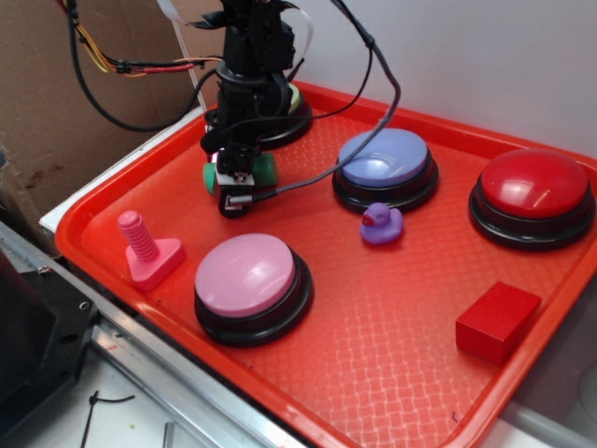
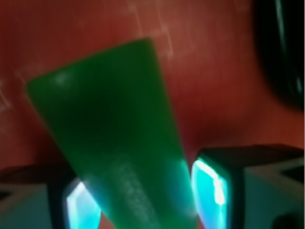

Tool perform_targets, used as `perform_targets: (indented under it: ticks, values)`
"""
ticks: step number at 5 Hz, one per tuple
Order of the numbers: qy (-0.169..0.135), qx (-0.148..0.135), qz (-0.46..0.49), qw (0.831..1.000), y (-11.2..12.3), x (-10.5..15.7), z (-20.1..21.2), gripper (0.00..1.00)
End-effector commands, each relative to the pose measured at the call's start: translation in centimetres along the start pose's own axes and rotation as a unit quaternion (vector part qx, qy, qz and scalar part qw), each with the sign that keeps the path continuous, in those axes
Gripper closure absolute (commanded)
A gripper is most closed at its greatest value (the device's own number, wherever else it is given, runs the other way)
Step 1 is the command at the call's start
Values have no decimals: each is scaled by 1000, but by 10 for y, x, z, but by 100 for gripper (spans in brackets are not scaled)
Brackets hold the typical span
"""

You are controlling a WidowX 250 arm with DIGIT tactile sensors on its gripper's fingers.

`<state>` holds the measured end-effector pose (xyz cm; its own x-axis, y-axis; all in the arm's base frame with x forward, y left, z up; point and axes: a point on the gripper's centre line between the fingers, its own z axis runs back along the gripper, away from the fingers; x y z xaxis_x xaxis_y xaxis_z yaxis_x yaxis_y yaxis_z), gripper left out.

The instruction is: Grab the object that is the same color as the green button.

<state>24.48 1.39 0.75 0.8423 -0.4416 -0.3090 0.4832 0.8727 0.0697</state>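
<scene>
The tool straddles the green cylinder, pads at its flanks, seemingly clamped. It looks light, matte, slightly soft; mid-body hold suits.

All the things sit on a tray. At the back left, the gripper is down over the small cylinder, which sits between its fingers. Just behind it is a button, mostly hidden by the arm. To the right sit two more buttons side by side. A toy duck sits in front of the nearer one. At the front left are a bolt and another button. A block sits at the front right.
</scene>
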Motion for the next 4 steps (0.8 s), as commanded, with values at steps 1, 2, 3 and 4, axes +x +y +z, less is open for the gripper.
perform_targets:
  ticks: [1,2,3,4]
  values:
    - [-64,0,174,983,-29,-39,73,100]
    - [-89,-76,284,952,-55,-75,117,100]
    - [-117,-86,308,940,-64,-103,160,100]
    - [-146,-63,317,935,-66,-121,205,100]
